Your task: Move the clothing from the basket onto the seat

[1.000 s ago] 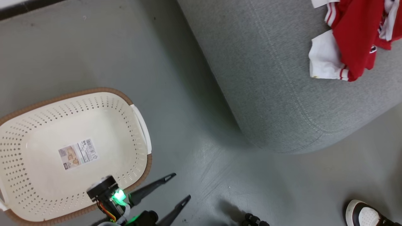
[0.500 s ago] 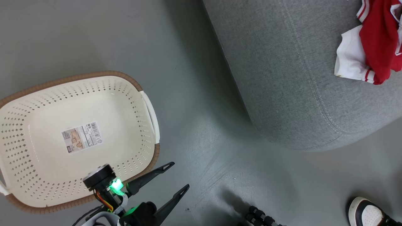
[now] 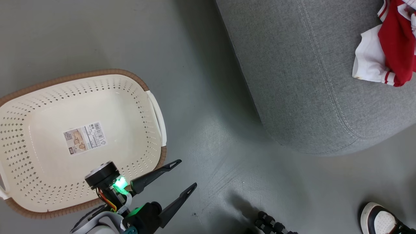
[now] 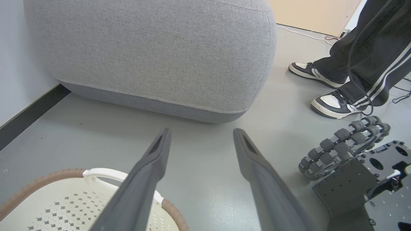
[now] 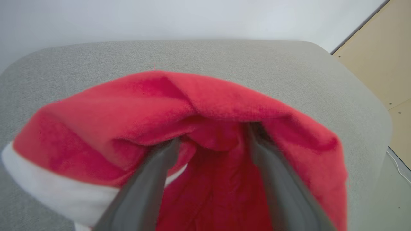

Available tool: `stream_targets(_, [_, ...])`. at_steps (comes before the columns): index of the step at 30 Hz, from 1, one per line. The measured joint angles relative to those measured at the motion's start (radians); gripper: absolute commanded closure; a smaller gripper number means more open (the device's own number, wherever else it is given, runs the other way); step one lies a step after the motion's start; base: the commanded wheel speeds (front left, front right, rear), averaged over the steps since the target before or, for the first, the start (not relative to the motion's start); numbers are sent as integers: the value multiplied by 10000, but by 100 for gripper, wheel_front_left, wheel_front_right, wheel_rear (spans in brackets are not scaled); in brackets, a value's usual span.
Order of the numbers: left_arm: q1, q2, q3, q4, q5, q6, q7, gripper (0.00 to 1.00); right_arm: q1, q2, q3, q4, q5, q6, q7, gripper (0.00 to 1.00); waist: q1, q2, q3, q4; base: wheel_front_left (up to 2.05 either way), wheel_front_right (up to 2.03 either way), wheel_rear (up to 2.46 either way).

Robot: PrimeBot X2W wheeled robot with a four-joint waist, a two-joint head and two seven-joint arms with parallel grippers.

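The clothing (image 3: 395, 45), red with white panels and striped trim, lies bunched on the grey seat (image 3: 302, 74) at the top right. In the right wrist view my right gripper (image 5: 214, 136) stands open, its fingers spread wide, tips tucked under a fold of the red clothing (image 5: 128, 106) on the seat (image 5: 224, 54). The cream basket (image 3: 152, 107) sits on the floor at the left, only a paper label (image 3: 85, 137) on its bottom. My left gripper (image 3: 187, 174) hovers open just past the basket's right rim, empty; in its wrist view the left gripper (image 4: 201, 133) points at the seat (image 4: 160, 54).
A person stands right of the seat, legs (image 4: 369, 48) and black-and-white shoes (image 4: 334, 106) on the grey floor; one shoe (image 3: 378, 221) shows at the lower right. My base's roller wheel (image 4: 343, 144) is beside the left gripper. A wall with a dark skirting (image 4: 29, 112) runs on the left.
The whole head picture has shifted, so the camera has moved. The clothing lies on the seat as before, the basket holds no garment, and the left gripper stays open.
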Motion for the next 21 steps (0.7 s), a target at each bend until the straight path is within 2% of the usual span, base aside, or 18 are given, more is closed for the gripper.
stream_targets(12, [-316,-48,-148,71,4,-8,0,0,-1,-44,-247,276,-441,0,-453,0,0,0,-287,-73,0,0,0])
stream_targets(21, [-493,-290,-284,119,-2,-10,0,0,0,-2,178,221,-832,0,-972,0,0,0,-646,-50,0,0,0])
